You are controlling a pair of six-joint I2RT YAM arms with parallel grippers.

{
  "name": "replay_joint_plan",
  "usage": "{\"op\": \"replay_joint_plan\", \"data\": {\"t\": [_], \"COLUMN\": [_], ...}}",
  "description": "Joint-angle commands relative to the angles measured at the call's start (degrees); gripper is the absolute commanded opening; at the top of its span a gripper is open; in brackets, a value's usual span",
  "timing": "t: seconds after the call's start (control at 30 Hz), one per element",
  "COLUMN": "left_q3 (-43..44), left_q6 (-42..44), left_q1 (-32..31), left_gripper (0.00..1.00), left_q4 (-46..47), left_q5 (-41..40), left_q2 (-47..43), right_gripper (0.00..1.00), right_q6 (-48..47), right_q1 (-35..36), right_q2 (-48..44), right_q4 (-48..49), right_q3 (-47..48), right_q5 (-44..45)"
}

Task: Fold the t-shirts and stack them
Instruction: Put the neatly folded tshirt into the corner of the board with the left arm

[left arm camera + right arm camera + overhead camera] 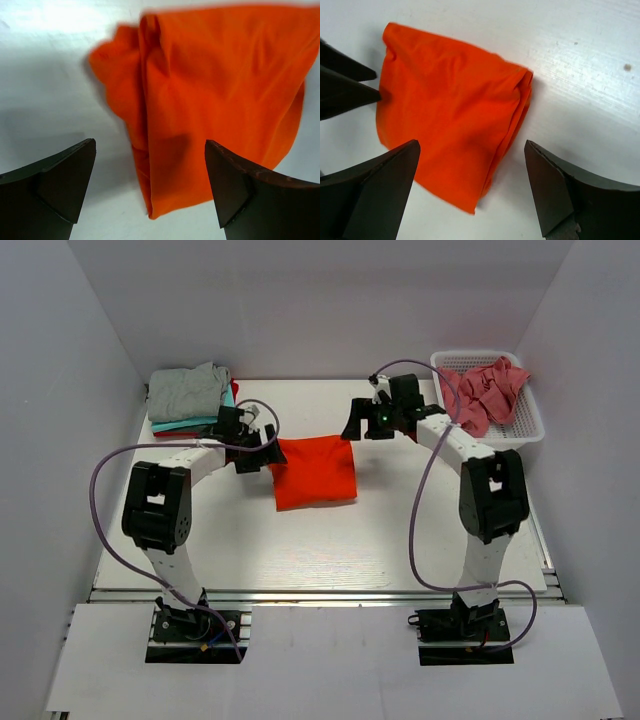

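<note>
The orange-red t-shirt point(315, 472) lies folded in the middle of the white surface point(300, 550), between the arms. The left fingers point(57, 185) stand wide at its left edge, gripping nothing, and the right fingers point(380, 192) gape equally by its far right corner. The folded shirts point(188, 398) are stacked back left (grey on top) and a pink shirt point(487, 390) fills the basket point(527, 418).

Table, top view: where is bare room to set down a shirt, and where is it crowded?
Bare: the table strip between the orange shirt and the near edge; the back edge between the stack and basket. Crowded: beside the orange shirt, where the left gripper and right gripper hover open.
</note>
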Motion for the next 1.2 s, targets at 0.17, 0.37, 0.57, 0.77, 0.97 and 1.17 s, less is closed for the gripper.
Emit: {"op": "replay_joint_plan", "data": {"t": [0.17,0.37,0.57,0.77,0.97,1.17], "left_q3": [-3.66,-1.56,-1.63,-4.01,-1.82,9.84], "left_q6": [5.84,6.89,8.57,6.81,8.56,14.53], "left_q1": [-3.12,-4.97,-6.02,-7.69,-7.69,-6.29], "left_gripper": [1.0,1.0,0.92,0.52,0.13,0.0], "left_q4": [3.54,4.87,3.54,11.97,14.98,7.96], "left_q5": [0.5,-0.9,-1.61,7.34,11.05,8.87], "left_q2": [-2.12,3.95,5.89,7.55,6.94,5.8], "right_gripper": [0.9,0.9,0.9,0.9,0.9,0.9], "right_q6": [0.61,1.57,0.87,3.33,4.39,4.3], "right_q1": [0.07,-0.37,-0.63,-0.98,-2.03,-3.09], "right_q2": [-11.84,-18.34,-22.48,-26.42,-32.66,-36.98], "right_q4": [5.05,6.63,7.34,11.55,15.85,17.0], "right_q3": [-14.91,-22.48,-24.0,-28.02,-33.04,-37.26], "right_q5": [-0.33,0.8,3.45,5.2,10.3,13.29]}}
